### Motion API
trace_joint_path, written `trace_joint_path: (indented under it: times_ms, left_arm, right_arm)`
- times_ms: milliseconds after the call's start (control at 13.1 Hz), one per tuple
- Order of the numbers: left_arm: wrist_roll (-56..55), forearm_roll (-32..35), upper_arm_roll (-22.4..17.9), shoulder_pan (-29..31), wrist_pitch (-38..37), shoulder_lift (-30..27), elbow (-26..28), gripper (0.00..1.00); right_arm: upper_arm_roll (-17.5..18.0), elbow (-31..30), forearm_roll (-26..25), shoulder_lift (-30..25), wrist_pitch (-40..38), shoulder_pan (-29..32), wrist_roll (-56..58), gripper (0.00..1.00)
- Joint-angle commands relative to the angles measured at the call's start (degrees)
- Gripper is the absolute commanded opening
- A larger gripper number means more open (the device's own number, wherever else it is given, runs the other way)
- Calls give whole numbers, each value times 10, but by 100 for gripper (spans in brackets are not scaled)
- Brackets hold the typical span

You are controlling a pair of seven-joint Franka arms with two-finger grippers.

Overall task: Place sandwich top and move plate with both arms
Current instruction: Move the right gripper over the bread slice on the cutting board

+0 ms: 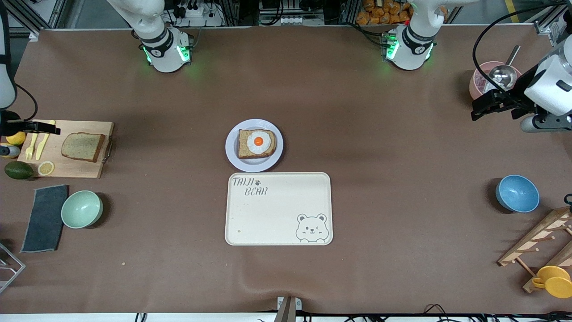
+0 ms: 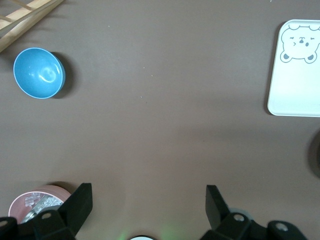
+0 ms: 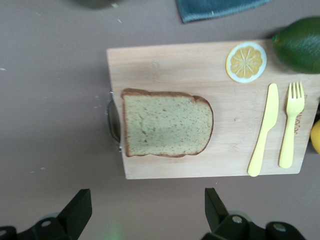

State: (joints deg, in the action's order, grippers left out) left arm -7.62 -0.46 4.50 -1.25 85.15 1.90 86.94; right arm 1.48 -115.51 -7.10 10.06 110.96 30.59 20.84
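With both end effectors open, the sandwich top [image 1: 83, 146] lay on the wooden board [image 1: 76, 167] at nine o'clock from the plate [image 1: 232, 154], so the right end effector [image 3: 145, 207] should drop straight down and pinch the slice gently by its crust, while the left end effector [image 1: 485, 103] waited.

A robot lab; aluminium framing [image 1: 40, 18] (cables [image 1: 447, 308] everywhere) rings the table [image 1: 402, 250].
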Motion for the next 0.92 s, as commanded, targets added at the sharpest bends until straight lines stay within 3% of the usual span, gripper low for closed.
trace_joint_path:
  times_ms: [0, 229, 382, 687, 840]
  left_arm:
    - [-6, -9, 2, -1, -10, 6, -15, 100]
    - [-6, -9, 2, 2, -4, 6, -15, 100]
    - [-6, -9, 0, 5, 2, 6, -14, 100]
    - [2, -8, -2, 6, 2, 6, -13, 100]
    - [3, -9, -2, 5, 2, 5, -12, 100]
  right_arm:
    - [10, -47, -29, -16, 50, 25, 7, 100]
    - [10, -96, -78, -15, 121, 31, 13, 100]
    - [11, -135, -80, -10, 180, 64, 31, 100]
    - [12, -119, -78, 49, 211, 90, 35, 100]
    - [12, -73, -73, 91, 208, 95, 33, 100]
